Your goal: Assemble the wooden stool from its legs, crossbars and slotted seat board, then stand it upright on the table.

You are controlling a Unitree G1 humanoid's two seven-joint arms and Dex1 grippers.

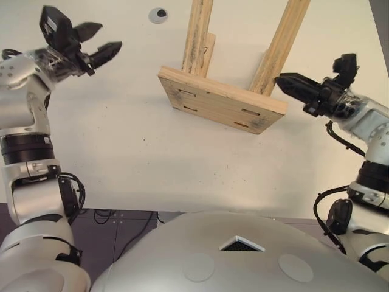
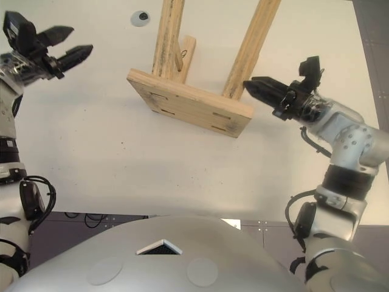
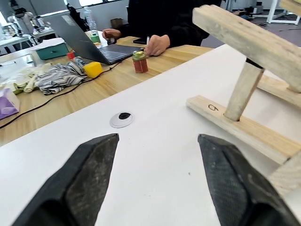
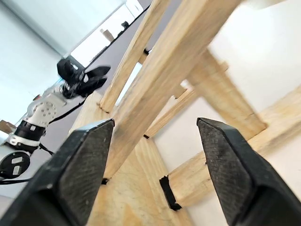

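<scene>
White surface fills the scene, with a round grommet at its far side.

Head views: stool lies on its side mid-surface, not upright; slotted seat board faces me, four slots showing, its lower edge on the surface; two legs run away from me out of frame; short crossbar just beside the left-hand leg. Left tool hangs over the far left of the surface, well apart from the stool, fingers spread, nothing in it. Right tool sits at the board's right corner, tips right by the right-hand leg; I can't judge the gap from here.

Left wrist view: left tool wide, bare surface between its fingers; grommet ahead; a flat bar lies on the surface, a short piece rises from it to a leg above; wooden desk behind with a laptop.

Right wrist view: right tool wide, one leg running between its fingers; not clamped, clear gap on one side; seat board close below; left tool far off.
</scene>
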